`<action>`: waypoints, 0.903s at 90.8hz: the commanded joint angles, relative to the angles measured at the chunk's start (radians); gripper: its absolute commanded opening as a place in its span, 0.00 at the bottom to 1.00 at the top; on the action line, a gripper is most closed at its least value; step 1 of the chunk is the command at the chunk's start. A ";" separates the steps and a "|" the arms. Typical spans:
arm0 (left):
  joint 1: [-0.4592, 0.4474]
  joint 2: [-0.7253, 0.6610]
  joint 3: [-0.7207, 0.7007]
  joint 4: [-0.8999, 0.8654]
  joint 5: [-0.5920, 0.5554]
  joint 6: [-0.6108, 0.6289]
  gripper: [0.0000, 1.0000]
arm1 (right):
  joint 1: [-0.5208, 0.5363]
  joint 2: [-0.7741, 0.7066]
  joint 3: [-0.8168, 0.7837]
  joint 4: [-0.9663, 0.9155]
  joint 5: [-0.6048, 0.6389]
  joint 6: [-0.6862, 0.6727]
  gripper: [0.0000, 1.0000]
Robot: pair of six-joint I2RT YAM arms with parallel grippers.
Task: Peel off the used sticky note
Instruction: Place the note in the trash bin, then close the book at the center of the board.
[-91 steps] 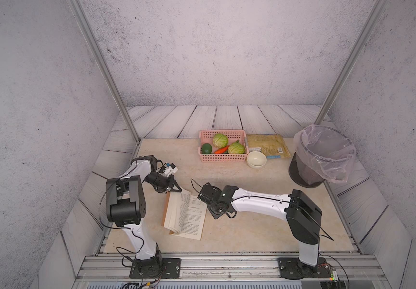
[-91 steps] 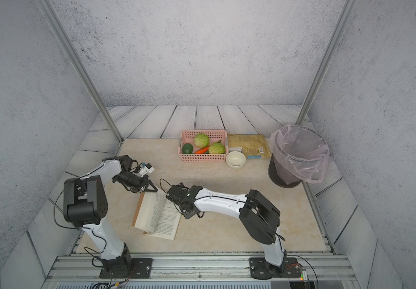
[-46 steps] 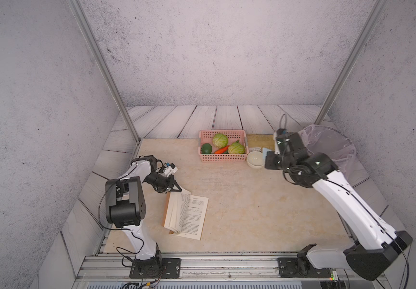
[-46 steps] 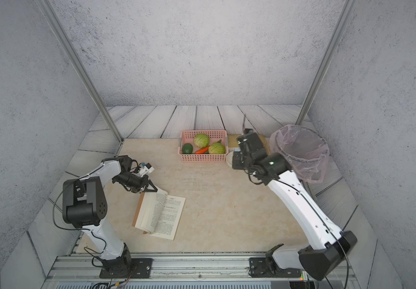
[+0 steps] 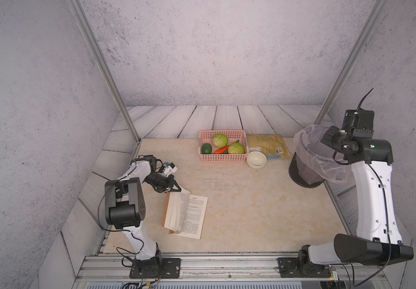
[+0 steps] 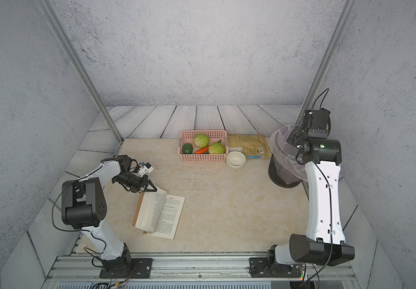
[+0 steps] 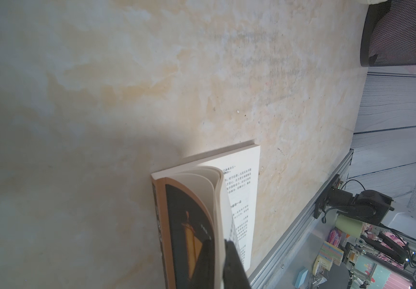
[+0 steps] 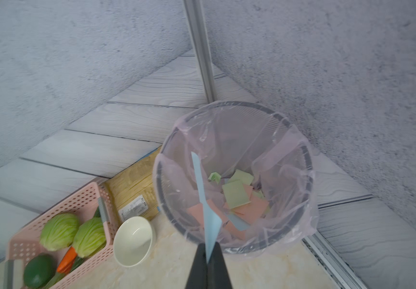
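The blue sticky note [image 8: 205, 207] sticks out edge-on from my right gripper [image 8: 208, 246], which is shut on its lower corner. It hangs just above the near rim of the lined trash bin [image 8: 299, 140], which both top views show at the table's right edge [image 5: 304, 172]. The open book [image 5: 189, 215] lies at the front left of the table. My left gripper [image 5: 178, 190] is shut on the book's [image 7: 242, 200] raised left leaves and cover at the far corner, one finger on the cover and one on the page side [image 7: 218, 244].
Several green and pink notes [image 8: 237, 195] lie inside the bin. A pink basket [image 5: 223, 157] with cabbages, an avocado and a carrot stands at the back, with a white bowl [image 5: 256, 159] and a flat yellow packet [image 5: 268, 145] beside it.
My right arm has swung from the book across the table to the trash bin with the blue note in its jaws. The left arm and the book have stayed put.
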 commanded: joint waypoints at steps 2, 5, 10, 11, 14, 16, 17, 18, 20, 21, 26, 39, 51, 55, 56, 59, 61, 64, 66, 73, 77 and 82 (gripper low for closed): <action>0.011 -0.033 -0.010 0.007 0.005 0.004 0.00 | -0.049 0.064 0.027 0.003 -0.004 -0.026 0.00; 0.011 -0.034 -0.013 0.007 0.006 0.004 0.00 | -0.056 0.075 0.029 0.005 -0.005 -0.028 0.00; 0.010 -0.038 -0.014 0.007 0.005 0.004 0.00 | -0.069 0.106 0.019 0.021 -0.020 -0.034 0.00; 0.010 -0.039 -0.013 0.007 0.005 0.004 0.00 | -0.080 0.111 0.015 0.023 -0.028 -0.036 0.00; 0.011 -0.040 -0.013 0.007 0.005 0.003 0.00 | -0.098 0.130 0.012 0.029 -0.042 -0.037 0.00; 0.011 -0.041 -0.013 0.008 0.005 0.003 0.00 | -0.105 0.143 0.012 0.032 -0.052 -0.037 0.00; 0.012 -0.041 -0.012 0.008 0.005 0.003 0.00 | -0.107 0.148 0.012 0.032 -0.055 -0.037 0.00; 0.011 -0.041 -0.011 0.007 0.005 0.003 0.00 | -0.109 0.154 0.012 0.033 -0.059 -0.039 0.00; 0.011 -0.041 -0.011 0.008 0.005 0.002 0.00 | -0.113 0.166 0.012 0.038 -0.075 -0.045 0.00; 0.011 -0.041 -0.011 0.009 0.005 0.002 0.00 | -0.115 0.169 0.013 0.040 -0.082 -0.048 0.00; 0.011 -0.042 -0.009 0.008 0.004 0.001 0.00 | -0.116 0.201 0.029 0.035 -0.098 -0.056 0.06; 0.010 -0.039 -0.009 0.012 0.001 0.000 0.00 | -0.117 0.247 0.089 -0.006 -0.111 -0.062 0.45; 0.010 -0.039 -0.008 0.019 -0.007 -0.002 0.00 | -0.116 0.209 0.090 0.011 -0.142 -0.067 0.68; 0.011 -0.040 -0.009 0.021 -0.009 -0.003 0.00 | -0.116 0.195 0.091 0.012 -0.157 -0.067 0.69; 0.011 -0.039 -0.009 0.022 -0.009 -0.004 0.00 | -0.116 0.191 0.092 0.011 -0.160 -0.066 0.69; 0.010 -0.039 -0.009 0.022 -0.009 -0.006 0.00 | -0.116 0.183 0.096 0.006 -0.168 -0.065 0.70; 0.011 -0.040 -0.009 0.025 -0.009 -0.007 0.00 | -0.116 0.177 0.099 0.003 -0.173 -0.063 0.70; 0.010 -0.038 -0.008 0.026 -0.009 -0.008 0.00 | -0.116 0.166 0.101 -0.004 -0.183 -0.063 0.70; 0.010 -0.038 -0.007 0.026 -0.008 -0.008 0.00 | -0.116 0.159 0.104 -0.010 -0.192 -0.063 0.72; 0.010 -0.037 -0.002 0.024 -0.008 -0.014 0.00 | -0.115 0.138 0.111 -0.039 -0.231 -0.062 0.74; 0.010 -0.036 0.003 0.026 -0.009 -0.025 0.00 | -0.114 0.121 0.102 -0.050 -0.254 -0.067 0.75; 0.009 -0.033 0.004 0.039 -0.011 -0.048 0.00 | -0.111 0.088 0.073 -0.050 -0.289 -0.069 0.76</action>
